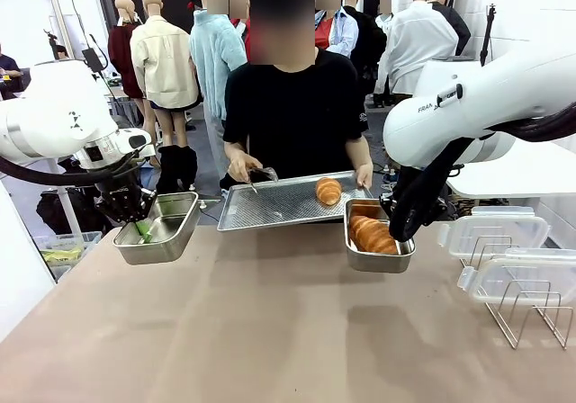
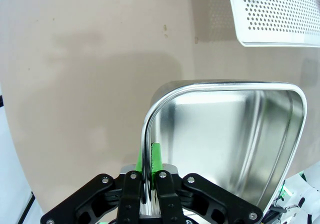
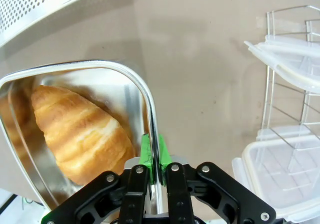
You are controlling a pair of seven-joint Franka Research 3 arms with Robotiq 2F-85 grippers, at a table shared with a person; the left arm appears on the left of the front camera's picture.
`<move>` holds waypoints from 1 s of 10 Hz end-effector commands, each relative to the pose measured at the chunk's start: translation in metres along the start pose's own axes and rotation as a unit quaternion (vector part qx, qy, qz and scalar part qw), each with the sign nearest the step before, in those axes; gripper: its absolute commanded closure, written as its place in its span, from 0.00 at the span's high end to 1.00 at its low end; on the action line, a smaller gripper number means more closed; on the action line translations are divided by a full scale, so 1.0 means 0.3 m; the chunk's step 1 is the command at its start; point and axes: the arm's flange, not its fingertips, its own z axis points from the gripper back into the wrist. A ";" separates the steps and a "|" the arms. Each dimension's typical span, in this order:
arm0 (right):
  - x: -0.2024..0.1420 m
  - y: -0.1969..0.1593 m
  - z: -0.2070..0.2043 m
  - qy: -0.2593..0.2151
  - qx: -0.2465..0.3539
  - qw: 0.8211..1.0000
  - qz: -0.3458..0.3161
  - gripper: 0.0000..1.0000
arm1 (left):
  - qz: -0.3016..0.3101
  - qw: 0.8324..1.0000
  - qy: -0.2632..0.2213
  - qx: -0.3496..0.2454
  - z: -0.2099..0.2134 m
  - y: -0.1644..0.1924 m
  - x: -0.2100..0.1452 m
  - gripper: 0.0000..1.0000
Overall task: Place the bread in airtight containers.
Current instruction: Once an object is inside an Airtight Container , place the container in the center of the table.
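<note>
Two grippers are clamping tin rims: right gripper (image 3: 153,145) on the filled tin (image 1: 379,262), left gripper (image 2: 148,155) on the empty tin (image 1: 155,246), likely awaiting the croissant (image 1: 328,191) on the perforated tray (image 1: 270,208).

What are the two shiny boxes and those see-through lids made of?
The left tin and right tin look like metal, probably stainless steel: they are silvery, with mirror-bright walls, and the right one reflects the croissant inside it. The lids resting on the wire rack look like clear plastic: the rack shows through them, a little cloudy, and they have moulded rims.
</note>
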 end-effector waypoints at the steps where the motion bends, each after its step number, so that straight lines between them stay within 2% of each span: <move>1: 0.002 0.001 0.009 -0.007 -0.001 1.000 0.004 0.00 | -0.007 1.000 -0.007 0.002 0.007 0.001 0.001 0.00; 7: 0.000 0.000 0.000 0.000 0.000 1.000 0.000 0.00 | -0.007 1.000 -0.007 0.002 0.007 0.001 0.001 0.00; 9: 0.002 0.028 -0.093 -0.003 -0.027 1.000 -0.006 0.00 | -0.007 1.000 -0.007 0.002 0.007 0.001 0.001 0.00; 10: 0.004 0.033 -0.148 0.001 -0.021 1.000 -0.013 0.00 | -0.007 1.000 -0.007 0.002 0.007 0.001 0.001 0.00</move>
